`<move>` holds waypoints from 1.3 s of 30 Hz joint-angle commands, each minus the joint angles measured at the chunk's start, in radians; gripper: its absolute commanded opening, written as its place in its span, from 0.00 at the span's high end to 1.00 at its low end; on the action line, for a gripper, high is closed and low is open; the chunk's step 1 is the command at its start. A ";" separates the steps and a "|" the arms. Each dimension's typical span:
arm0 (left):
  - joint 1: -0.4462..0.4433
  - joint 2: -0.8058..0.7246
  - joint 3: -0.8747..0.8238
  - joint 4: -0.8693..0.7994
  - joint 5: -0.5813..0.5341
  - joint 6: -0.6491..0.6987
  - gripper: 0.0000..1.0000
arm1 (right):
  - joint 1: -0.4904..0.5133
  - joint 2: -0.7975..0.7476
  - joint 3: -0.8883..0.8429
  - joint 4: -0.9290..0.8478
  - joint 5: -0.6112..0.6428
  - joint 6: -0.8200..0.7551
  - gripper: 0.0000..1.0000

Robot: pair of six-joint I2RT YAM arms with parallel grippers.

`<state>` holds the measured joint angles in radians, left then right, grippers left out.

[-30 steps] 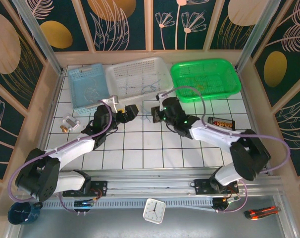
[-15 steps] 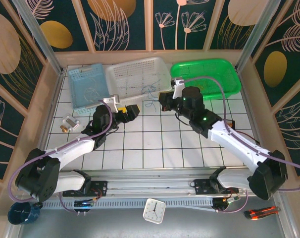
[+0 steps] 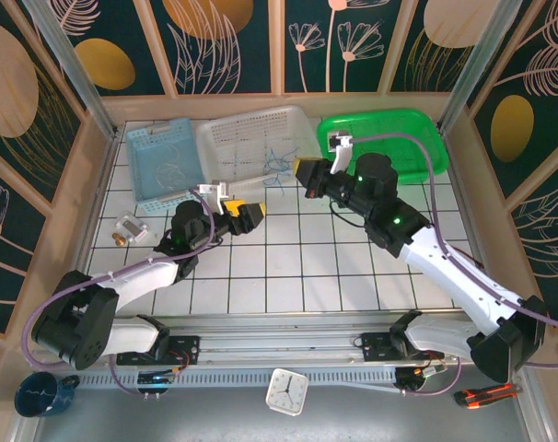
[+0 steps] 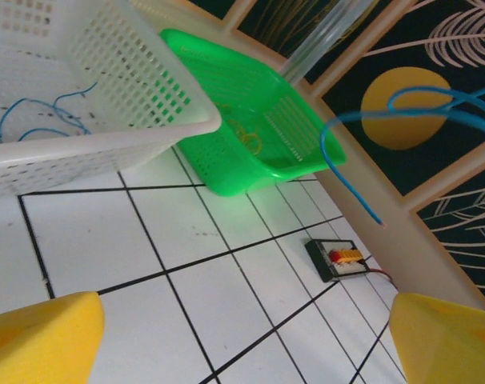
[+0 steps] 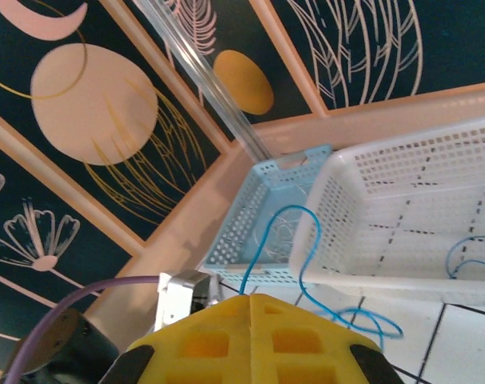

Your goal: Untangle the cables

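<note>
Room: dark floral panels [image 3: 67,55] wall in a white tiled table [image 3: 288,267].
Right gripper [image 5: 250,302]: fingers pressed together on the blue cable [image 5: 262,240], raised beside the white basket [image 3: 233,147].
Left gripper [image 4: 242,340]: fingers wide apart, holding nothing.
Advice: probably lift slowly, so dangling curls clear the mesh without snagging.
Surface: glossy tiles; blue basket [image 3: 150,138] and green basket [image 3: 389,147] along the far edge.
</note>
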<state>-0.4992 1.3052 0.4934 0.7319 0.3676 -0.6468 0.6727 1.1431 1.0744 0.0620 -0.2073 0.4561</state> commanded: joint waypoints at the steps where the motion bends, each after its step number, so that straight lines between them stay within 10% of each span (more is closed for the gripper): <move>1: 0.006 0.008 0.003 0.118 0.068 0.031 0.08 | -0.009 -0.030 0.051 0.063 -0.054 0.052 1.00; 39: 0.007 0.108 0.158 0.301 0.203 -0.062 0.06 | 0.064 -0.021 0.045 0.232 -0.149 0.203 1.00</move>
<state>-0.4992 1.4090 0.6323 0.9592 0.5461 -0.6937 0.7284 1.1320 1.1007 0.2424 -0.3431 0.6434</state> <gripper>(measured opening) 0.935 0.041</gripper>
